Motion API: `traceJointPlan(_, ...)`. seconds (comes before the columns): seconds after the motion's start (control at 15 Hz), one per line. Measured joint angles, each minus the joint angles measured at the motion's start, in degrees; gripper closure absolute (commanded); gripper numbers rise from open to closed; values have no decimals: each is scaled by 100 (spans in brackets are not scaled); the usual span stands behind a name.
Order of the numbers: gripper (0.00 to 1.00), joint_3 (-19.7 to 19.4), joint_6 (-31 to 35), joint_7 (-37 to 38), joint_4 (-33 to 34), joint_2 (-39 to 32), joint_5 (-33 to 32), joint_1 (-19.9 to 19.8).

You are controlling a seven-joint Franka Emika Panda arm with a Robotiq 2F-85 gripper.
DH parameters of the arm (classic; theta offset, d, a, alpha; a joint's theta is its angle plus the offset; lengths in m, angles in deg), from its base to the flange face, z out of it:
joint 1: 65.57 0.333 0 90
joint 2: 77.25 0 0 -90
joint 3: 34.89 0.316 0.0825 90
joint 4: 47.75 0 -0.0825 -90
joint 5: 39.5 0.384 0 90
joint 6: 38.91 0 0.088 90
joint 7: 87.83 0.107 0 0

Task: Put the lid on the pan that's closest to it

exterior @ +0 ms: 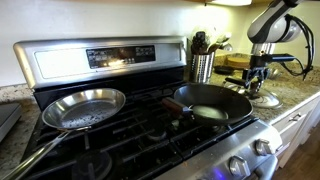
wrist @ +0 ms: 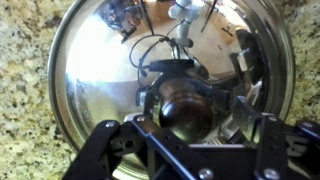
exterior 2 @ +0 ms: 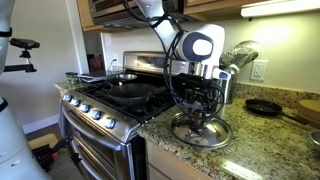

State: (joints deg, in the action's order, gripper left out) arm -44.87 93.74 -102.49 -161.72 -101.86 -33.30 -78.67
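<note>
The shiny metal lid (wrist: 95,60), with a dark knob (wrist: 185,112), lies flat on the granite counter in both exterior views (exterior: 266,99) (exterior 2: 200,133). My gripper (wrist: 192,118) is straight above it, with its fingers down on either side of the knob. A gap shows beside the knob, so the gripper is open. It also shows in both exterior views (exterior: 262,78) (exterior 2: 197,117). The black pan (exterior: 212,102) with a reddish-brown handle sits on the stove's burner nearest the counter, also in an exterior view (exterior 2: 132,89).
A shiny steel frying pan (exterior: 85,108) sits on another burner. A metal utensil holder (exterior: 203,66) stands behind the lid, near the wall. A small dark pan (exterior 2: 265,106) and a wooden board (exterior 2: 308,108) lie farther along the counter.
</note>
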Motion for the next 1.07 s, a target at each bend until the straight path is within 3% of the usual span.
traceJointPlan(0.33,80,-3,-11,10,54,-4,-11,-14)
traceJointPlan(0.8,80,-6,-49,81,63,45,-331,-12)
traceJointPlan(1.07,80,-7,-217,106,20,440,-630,12)
